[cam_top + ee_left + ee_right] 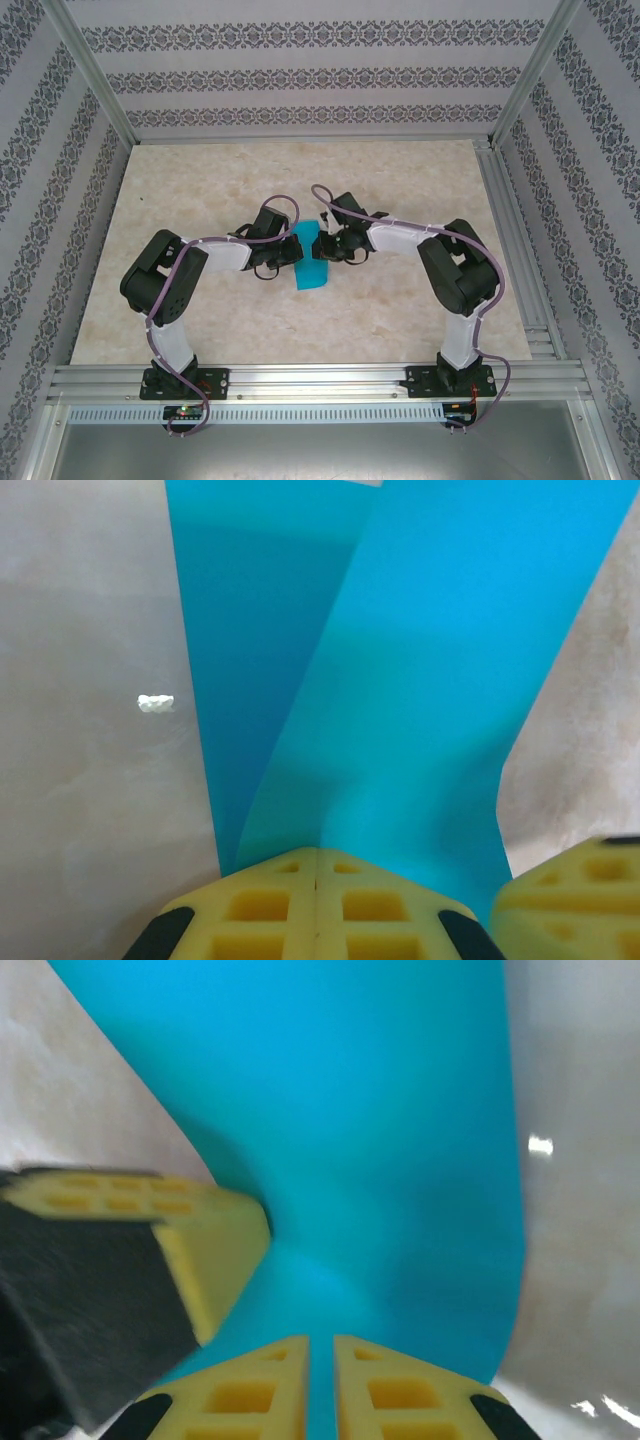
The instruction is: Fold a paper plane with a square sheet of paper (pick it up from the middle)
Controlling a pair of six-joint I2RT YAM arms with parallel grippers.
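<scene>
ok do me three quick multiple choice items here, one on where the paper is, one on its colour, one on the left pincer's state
1. Where is the paper?
A) between the left pincer and right pincer
B) on the rail by the bases
C) at the far left corner

2. Its colour?
A) red
B) white
C) turquoise

3. The left pincer is:
A) wide open
B) shut on the paper
C) shut on nothing

Answers:
1 A, the top view shows it between both pincers.
2 C, it is plain turquoise in every view.
3 B, the pincer is closed with the paper's edge pinched in it.
</scene>
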